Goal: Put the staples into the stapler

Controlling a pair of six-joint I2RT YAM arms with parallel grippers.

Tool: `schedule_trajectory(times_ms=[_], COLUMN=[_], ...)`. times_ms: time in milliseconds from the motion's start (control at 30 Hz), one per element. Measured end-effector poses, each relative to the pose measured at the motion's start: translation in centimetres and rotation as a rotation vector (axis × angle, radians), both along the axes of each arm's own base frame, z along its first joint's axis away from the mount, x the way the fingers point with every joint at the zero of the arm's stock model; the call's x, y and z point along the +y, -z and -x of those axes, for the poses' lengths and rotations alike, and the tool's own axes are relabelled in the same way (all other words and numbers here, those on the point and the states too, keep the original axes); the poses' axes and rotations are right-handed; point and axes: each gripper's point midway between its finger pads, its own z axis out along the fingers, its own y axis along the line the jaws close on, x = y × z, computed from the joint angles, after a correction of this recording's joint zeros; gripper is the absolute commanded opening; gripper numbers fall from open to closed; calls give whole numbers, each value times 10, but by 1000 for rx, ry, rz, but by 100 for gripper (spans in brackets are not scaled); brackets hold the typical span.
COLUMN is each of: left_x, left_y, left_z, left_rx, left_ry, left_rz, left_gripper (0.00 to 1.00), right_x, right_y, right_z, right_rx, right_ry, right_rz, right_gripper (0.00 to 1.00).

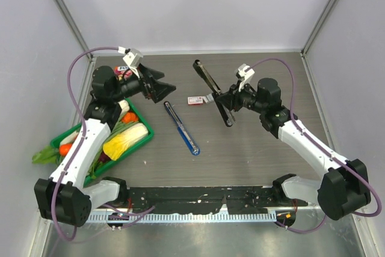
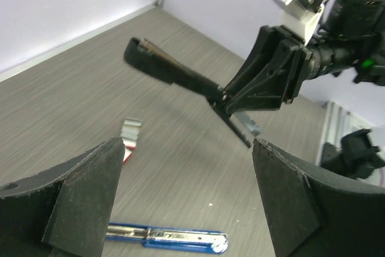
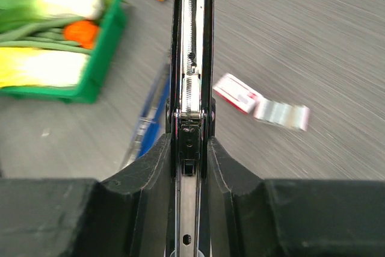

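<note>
Beside and below the stapler, clamped hinged-open in our right gripper, we log the staples loose on the table; left gripper gapes wide, empty; loading pending, we judge, so the right must next lay the stapler down.

**No legible writing in any view**

The small red-and-white box on the worktop carries some print, but it is too small and too blurred to read from any camera. The colourful packet near the back left corner shows only patches of colour, with no letters I can make out.
</note>
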Motion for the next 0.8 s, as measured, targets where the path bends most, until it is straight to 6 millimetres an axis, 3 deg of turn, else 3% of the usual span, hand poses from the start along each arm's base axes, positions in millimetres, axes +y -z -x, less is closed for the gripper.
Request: schedule_trajectory(times_ms=[33, 233, 400, 667, 800], left_x=[4, 36, 62, 95, 101], left_y=[5, 32, 53, 77, 93], left_z=[-1, 3, 21, 46, 50], left_rx=[-2, 8, 28, 34, 65], left_ry=[-24, -167, -243, -335, -346], left_rz=[-31, -226, -380, -541, -577], left_gripper=[100, 100, 100, 100, 100], right_x=[-8, -56, -90, -115, -120], right_y=[6, 34, 59, 146, 167], right_z=[-5, -33, -54, -66, -62], right_rx=[2, 30, 70, 305, 374], right_ry=[44, 307, 476, 558, 560], right_rz=[32, 181, 277, 498, 556], right_gripper=[1, 1, 1, 1, 1])
